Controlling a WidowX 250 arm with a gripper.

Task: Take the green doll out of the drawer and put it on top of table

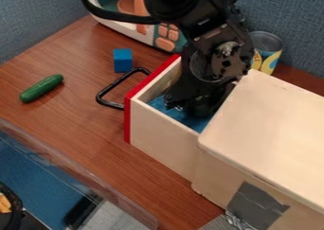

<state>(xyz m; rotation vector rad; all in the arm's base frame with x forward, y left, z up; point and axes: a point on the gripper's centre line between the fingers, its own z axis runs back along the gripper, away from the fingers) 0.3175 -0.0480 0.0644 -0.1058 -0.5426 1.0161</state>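
The black gripper (184, 106) hangs down inside the pulled-out wooden drawer (161, 134), low over its blue-lined bottom. The drawer has a red front panel and a black handle (114, 88) facing left. I cannot make out the green doll; the gripper and wrist cover much of the drawer's inside. How the gripper's fingertips stand is hard to tell against the dark arm. The brown wooden table (82, 134) lies to the left of the drawer.
A green cucumber (41, 88) lies at the left, and a blue cube (122, 60) sits behind the handle. A toy microwave (136, 23) and a can (265, 51) stand at the back. The wooden cabinet (272, 129) fills the right side.
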